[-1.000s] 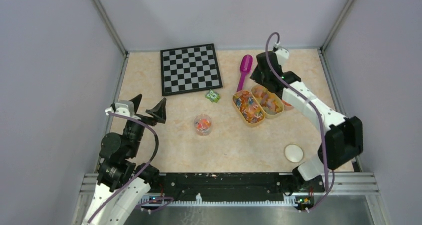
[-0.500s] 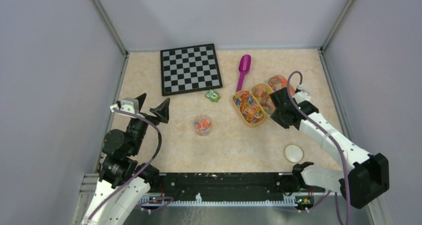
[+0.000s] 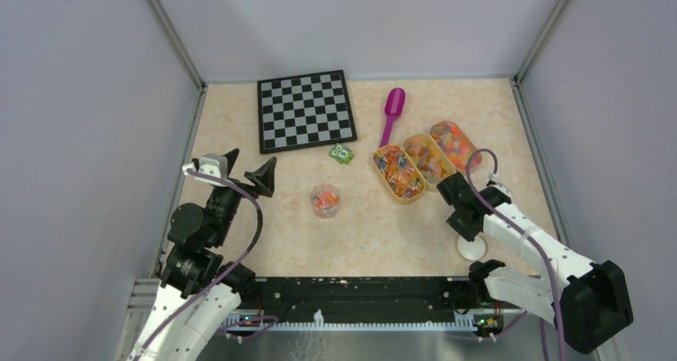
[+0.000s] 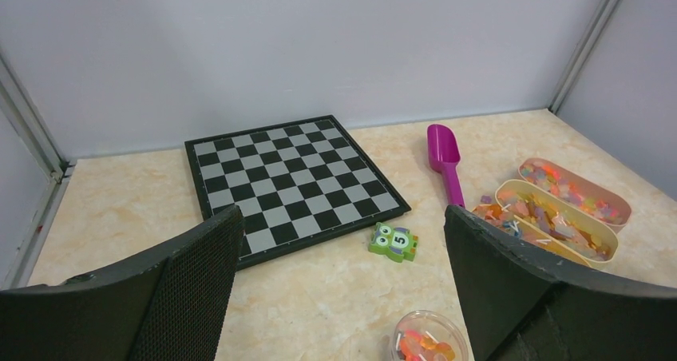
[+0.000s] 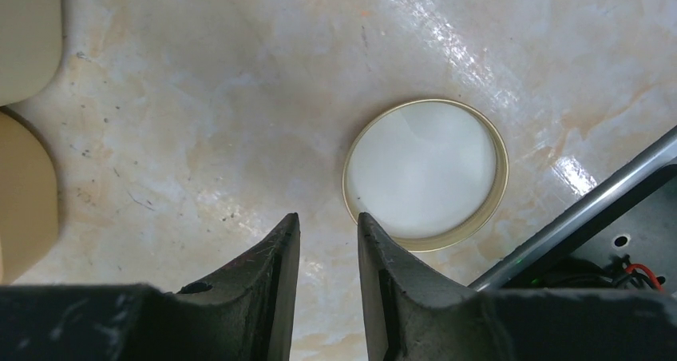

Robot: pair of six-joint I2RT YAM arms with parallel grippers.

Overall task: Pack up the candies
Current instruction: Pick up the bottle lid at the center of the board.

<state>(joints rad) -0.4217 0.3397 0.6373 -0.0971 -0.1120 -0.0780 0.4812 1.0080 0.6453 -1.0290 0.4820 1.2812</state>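
Three trays [image 3: 409,201] [image 3: 405,143] [image 3: 478,158], one scoop [image 3: 392,109], one lid [image 5: 423,173]

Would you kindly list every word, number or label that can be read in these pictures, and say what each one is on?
"5": on the front of the green block with eyes, readable in the left wrist view only; from above it is too small to read.
No other writing shows on the chessboard, the scoop or the round lid.
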